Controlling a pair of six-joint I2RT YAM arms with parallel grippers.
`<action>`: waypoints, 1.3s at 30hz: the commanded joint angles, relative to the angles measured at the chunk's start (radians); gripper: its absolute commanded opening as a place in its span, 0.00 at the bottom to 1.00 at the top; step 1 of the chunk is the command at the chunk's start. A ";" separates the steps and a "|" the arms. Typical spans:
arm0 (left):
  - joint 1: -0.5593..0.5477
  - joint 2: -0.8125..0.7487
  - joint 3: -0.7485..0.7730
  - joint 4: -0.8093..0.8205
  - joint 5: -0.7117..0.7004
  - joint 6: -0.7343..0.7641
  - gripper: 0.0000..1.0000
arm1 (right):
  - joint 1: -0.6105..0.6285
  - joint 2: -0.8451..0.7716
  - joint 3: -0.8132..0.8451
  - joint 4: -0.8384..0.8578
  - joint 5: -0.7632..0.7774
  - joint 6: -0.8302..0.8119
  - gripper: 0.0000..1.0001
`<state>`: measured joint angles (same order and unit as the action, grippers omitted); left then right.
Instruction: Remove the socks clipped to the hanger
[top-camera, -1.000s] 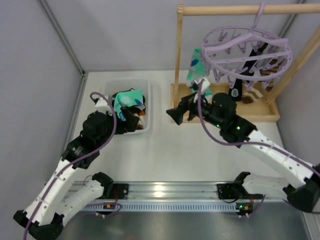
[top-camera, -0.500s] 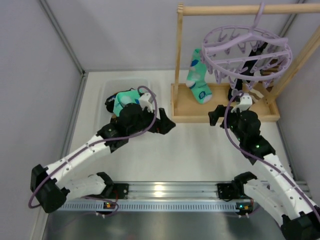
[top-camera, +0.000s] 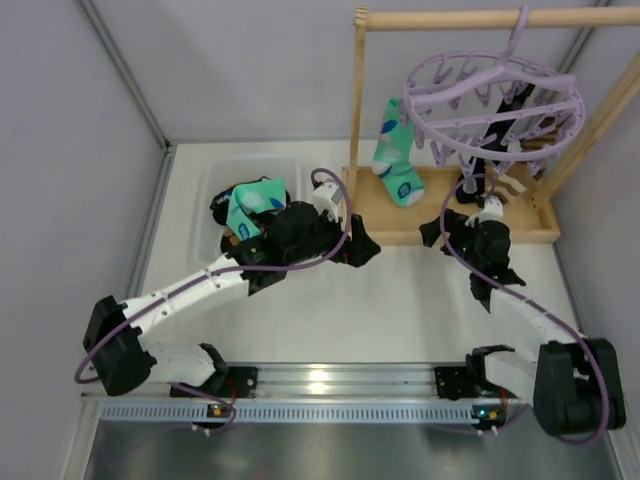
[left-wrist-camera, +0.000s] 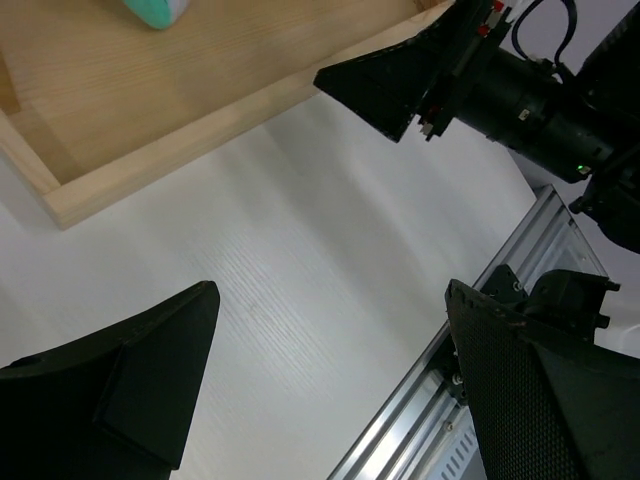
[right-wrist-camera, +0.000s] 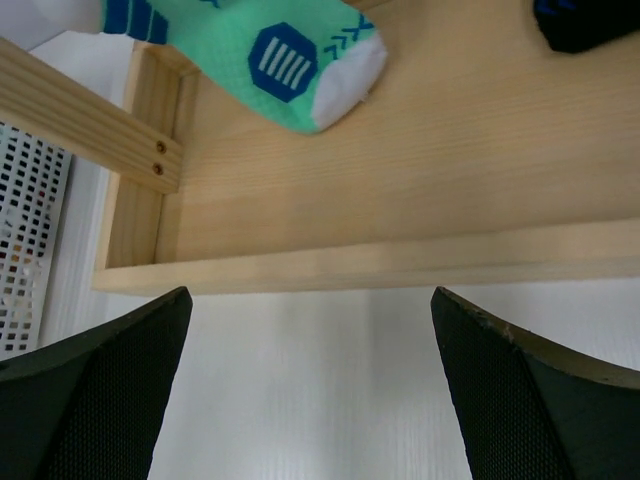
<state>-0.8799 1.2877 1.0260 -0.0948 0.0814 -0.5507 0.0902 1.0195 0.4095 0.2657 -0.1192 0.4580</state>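
Both spread wide and empty, left hand (left-wrist-camera: 332, 292) and right hand (right-wrist-camera: 310, 298) near the grainy wooden tray (right-wrist-camera: 420, 160).

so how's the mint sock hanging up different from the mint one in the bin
The hanging mint sock is stretched full length, toe over the wooden base; the other mint sock lies crumpled. The hanging one is clipped to the lavender hanger; the other sits loose in the clear bin. Both are mint green.
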 joint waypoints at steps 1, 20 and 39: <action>-0.004 -0.056 0.026 0.069 -0.060 0.015 0.98 | 0.046 0.138 0.060 0.286 -0.096 -0.068 0.99; -0.002 -0.522 -0.015 -0.384 -0.431 0.138 0.98 | 0.367 0.787 0.477 0.515 0.420 -0.538 0.99; -0.002 -0.630 -0.076 -0.407 -0.486 0.175 0.98 | 0.411 0.897 0.669 0.348 0.544 -0.571 0.98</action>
<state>-0.8799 0.6735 0.9531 -0.5026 -0.3866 -0.3954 0.4690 1.9354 1.1034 0.5556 0.4137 -0.0906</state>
